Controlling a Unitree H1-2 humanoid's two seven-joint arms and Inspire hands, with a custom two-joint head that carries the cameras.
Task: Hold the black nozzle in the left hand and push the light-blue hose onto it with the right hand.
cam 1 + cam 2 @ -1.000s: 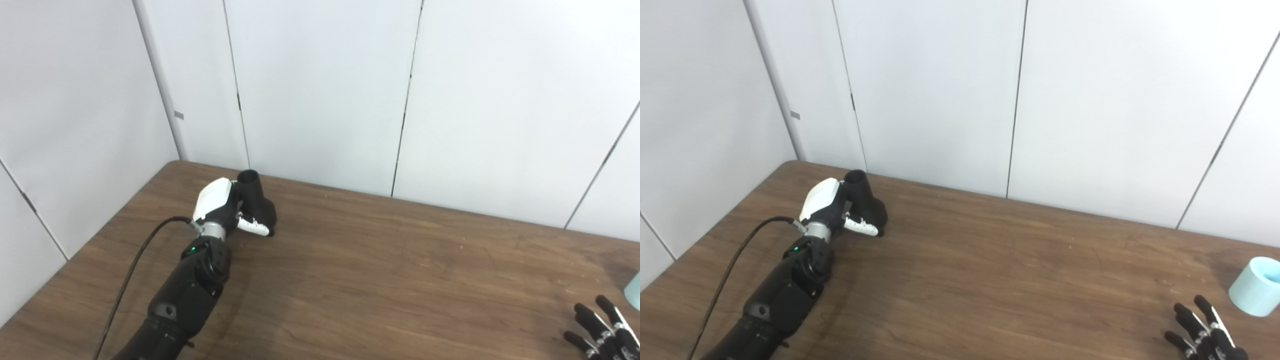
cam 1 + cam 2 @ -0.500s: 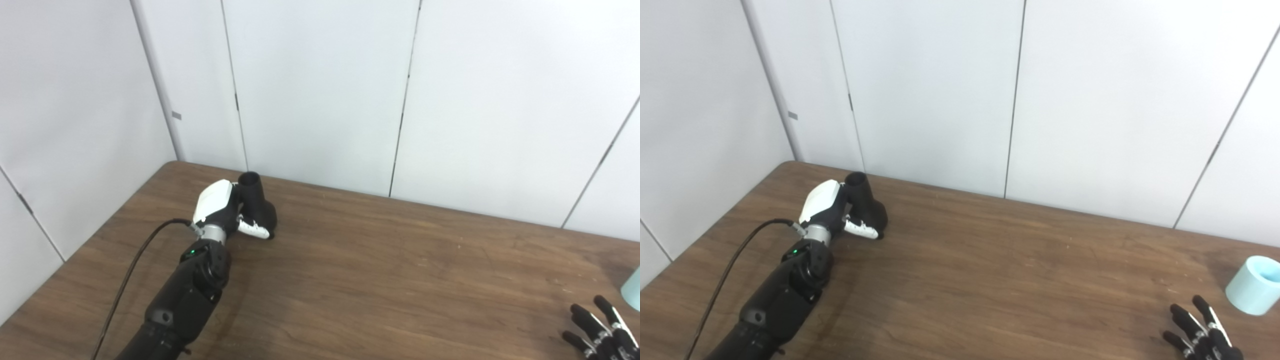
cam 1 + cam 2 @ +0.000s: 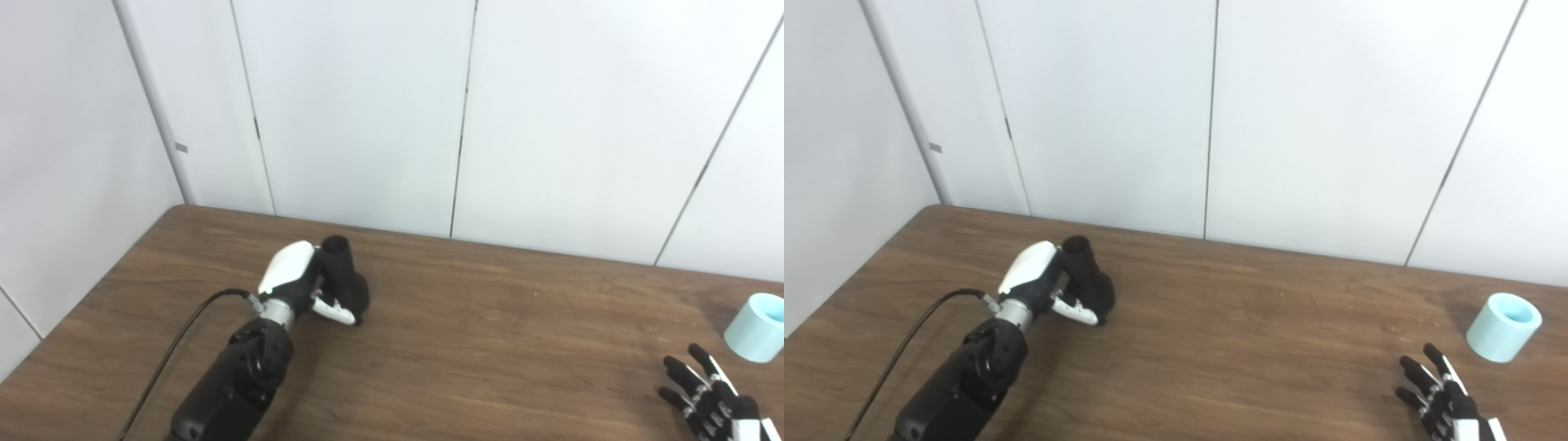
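The black nozzle (image 3: 346,277) stands with its narrow opening up, left of the table's middle. My left hand (image 3: 295,280), white-backed, is shut on the nozzle (image 3: 1089,283) from its left side, with the thumb across the wide base. I cannot tell whether the base touches the wood. The light-blue hose (image 3: 1503,326), a short tube with its opening up, stands on the table at the far right. My right hand (image 3: 1436,392) is open with fingers spread, low at the right, a short way in front and left of the hose (image 3: 754,327) and apart from it.
The brown wooden table (image 3: 490,343) runs up to white wall panels at the back and left. A black cable (image 3: 184,331) trails from my left wrist toward the table's near left edge.
The camera has turned right, bringing the hose fully into view. My left hand has carried the nozzle rightward and nearer, away from the table's back left corner. The right hand stays open.
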